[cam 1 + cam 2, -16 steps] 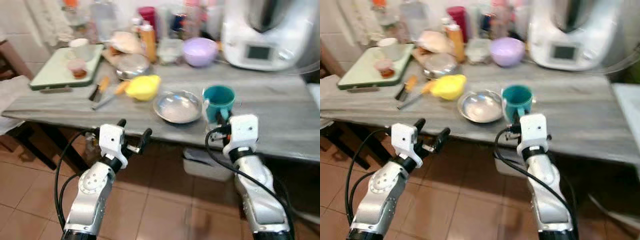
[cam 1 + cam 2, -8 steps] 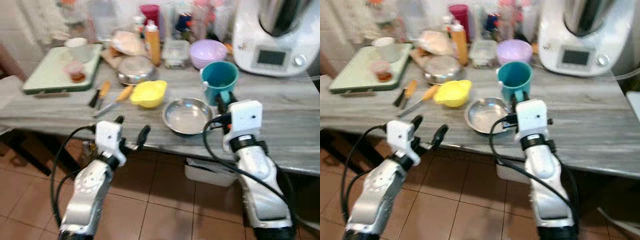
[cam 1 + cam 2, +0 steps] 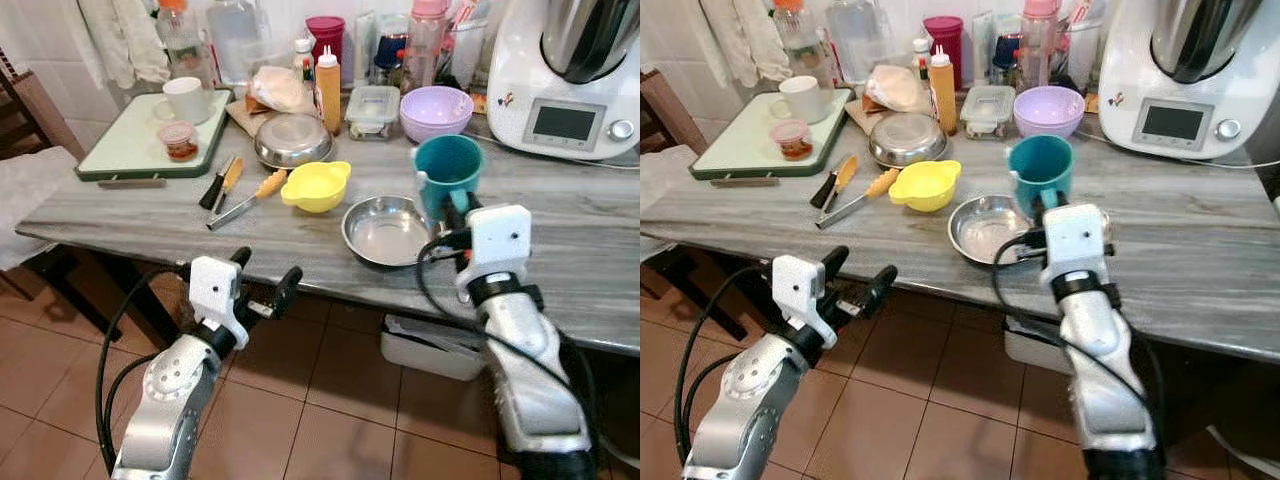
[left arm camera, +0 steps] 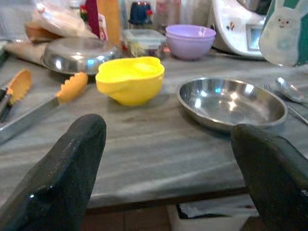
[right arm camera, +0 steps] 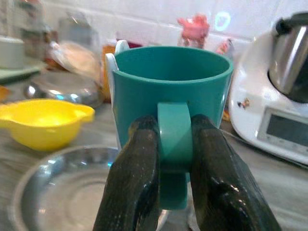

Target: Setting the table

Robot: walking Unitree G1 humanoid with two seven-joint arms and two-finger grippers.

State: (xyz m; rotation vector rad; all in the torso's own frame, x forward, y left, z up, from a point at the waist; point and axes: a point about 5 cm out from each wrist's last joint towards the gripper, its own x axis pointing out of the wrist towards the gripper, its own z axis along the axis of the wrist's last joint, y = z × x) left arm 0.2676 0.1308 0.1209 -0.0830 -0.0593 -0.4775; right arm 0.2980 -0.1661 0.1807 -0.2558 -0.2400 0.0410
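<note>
— So, what is on the grey tabletop (image 3: pixel 560 235)?

— Item one: a teal mug (image 3: pixel 447 175), held upright by its handle in the right gripper (image 5: pixel 174 144), whose two black fingers (image 5: pixel 137 168) are clamped on either side of that handle. The mug sits above the far right rim of a shallow steel dish (image 3: pixel 385 230); whether its base touches the tabletop, I cannot tell.

— And the other arm?

— Item two: the left gripper (image 3: pixel 262 278), just off the near edge of the tabletop, fingers (image 4: pixel 65 173) spread wide apart and holding nothing. It faces the dish and a yellow bowl (image 3: pixel 315 186).

— The rest of the lot?

— Beside the yellow bowl, tongs with orange tips (image 3: pixel 246 197) and a dark-handled knife (image 3: pixel 214 187). Behind them an upturned steel bowl (image 3: pixel 292 141), an orange squeeze bottle (image 3: pixel 328 88), a clear lidded container (image 3: pixel 374 110) and a lilac bowl (image 3: pixel 436 111). At the far left, a pale green tray (image 3: pixel 125 150) carrying a white cup (image 3: pixel 187 98) and a small tub with a pinkish lid (image 3: pixel 179 140). At the far right, a white kitchen machine with a screen (image 3: pixel 565 75). A spoon (image 4: pixel 291 91) lies just beside the dish. Under the tabletop, a white bin (image 3: pixel 430 345) on the brown tiled floor (image 3: pixel 340 430).
</note>
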